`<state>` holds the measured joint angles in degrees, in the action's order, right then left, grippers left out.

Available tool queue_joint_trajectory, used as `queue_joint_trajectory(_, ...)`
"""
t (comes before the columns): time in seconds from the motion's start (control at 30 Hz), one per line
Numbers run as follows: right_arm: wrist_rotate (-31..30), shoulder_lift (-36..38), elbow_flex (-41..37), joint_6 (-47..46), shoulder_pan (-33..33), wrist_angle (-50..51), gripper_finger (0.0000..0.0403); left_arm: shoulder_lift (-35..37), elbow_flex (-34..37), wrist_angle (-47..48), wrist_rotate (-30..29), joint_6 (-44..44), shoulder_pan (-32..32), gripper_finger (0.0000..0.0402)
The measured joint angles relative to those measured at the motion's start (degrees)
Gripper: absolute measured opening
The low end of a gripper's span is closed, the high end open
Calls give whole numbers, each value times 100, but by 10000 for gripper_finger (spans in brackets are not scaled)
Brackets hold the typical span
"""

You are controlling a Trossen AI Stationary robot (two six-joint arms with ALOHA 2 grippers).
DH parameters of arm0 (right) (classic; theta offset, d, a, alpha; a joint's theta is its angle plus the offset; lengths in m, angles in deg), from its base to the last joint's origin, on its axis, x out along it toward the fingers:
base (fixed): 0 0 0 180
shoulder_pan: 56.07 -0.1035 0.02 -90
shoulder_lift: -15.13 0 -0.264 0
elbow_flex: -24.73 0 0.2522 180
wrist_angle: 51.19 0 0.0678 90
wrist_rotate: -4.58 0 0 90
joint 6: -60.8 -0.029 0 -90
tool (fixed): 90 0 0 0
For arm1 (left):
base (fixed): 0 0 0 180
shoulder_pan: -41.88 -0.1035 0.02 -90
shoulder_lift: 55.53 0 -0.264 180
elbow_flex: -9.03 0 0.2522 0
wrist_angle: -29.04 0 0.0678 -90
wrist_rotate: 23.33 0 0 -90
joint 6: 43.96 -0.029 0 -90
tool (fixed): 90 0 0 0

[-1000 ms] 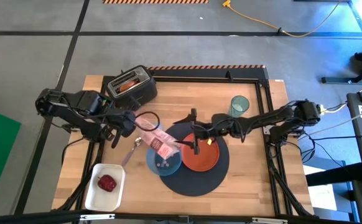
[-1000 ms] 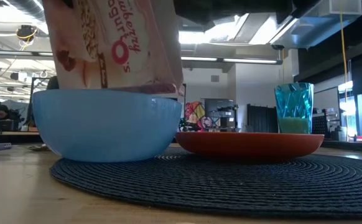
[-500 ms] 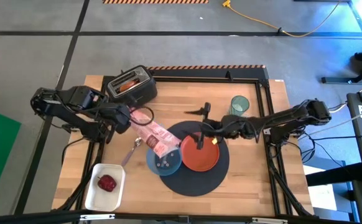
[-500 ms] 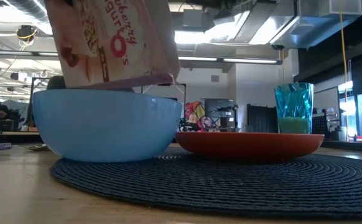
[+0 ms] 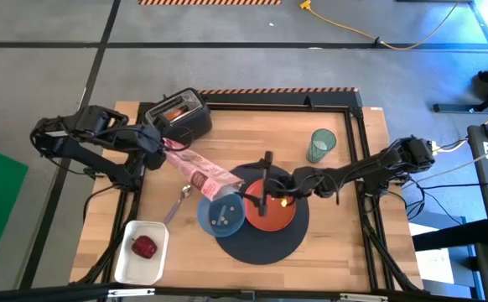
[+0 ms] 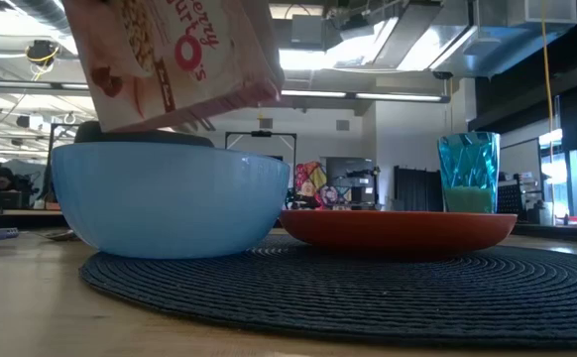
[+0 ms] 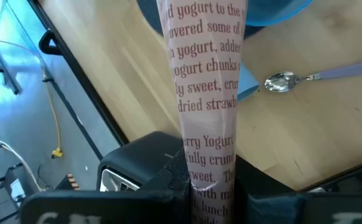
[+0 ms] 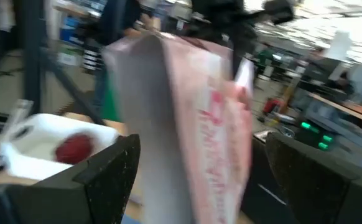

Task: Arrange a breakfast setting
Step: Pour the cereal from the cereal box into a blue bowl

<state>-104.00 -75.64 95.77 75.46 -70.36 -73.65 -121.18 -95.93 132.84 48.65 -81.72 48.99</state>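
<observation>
Since the earlier frames, the left gripper (image 5: 162, 143) has pulled back toward the far-left, beside the black toaster (image 5: 178, 117), and the cereal bag (image 5: 200, 174) now lies stretched out and tilted, its open end over the blue bowl (image 5: 220, 215); the right gripper (image 5: 262, 195) is still over the left edge of the orange plate (image 5: 271, 211). We cannot see inside the bowl from the low view, where only the lower part of the bag (image 6: 174, 59) shows above the rim, cut off at the top. In the left wrist view the jaws are closed tight on the end of the bag (image 7: 207, 93), which hides most of the bowl; the metal spoon (image 7: 318, 78) lies on the wood just beside it. In the right wrist view the right fingers (image 8: 103, 180) stand wide apart and hold nothing, with the bag in front of them, blurred. Bowl and plate sit side by side on the dark-grey mat (image 5: 265, 247). The green cup (image 5: 321, 144) stands far-right of the mat, and the red apple (image 5: 144, 247) lies in a white tray (image 5: 132, 263) at near-left.
</observation>
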Motion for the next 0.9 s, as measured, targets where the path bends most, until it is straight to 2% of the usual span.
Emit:
queue_joint_trajectory(0.1,42,-277,357,-133,14,55,330,8,0,1,56,2,13,41)
queue_joint_trajectory(0.2,51,-588,793,-111,6,179,306,7,0,-1,129,0,17,41)
queue_joint_trajectory(0.4,-19,-966,1645,-113,7,747,216,11,2,-4,226,-35,17,41)
queue_joint_trajectory(0.77,133,-1296,1891,-444,37,568,20,15,7,54,308,-32,16,41)
queue_joint_trajectory(0.83,98,-1372,1891,-485,39,506,7,19,9,90,310,-33,17,41)
queue_joint_trajectory(0.9,-26,-1486,1891,-549,34,289,13,24,9,83,307,-33,17,41)
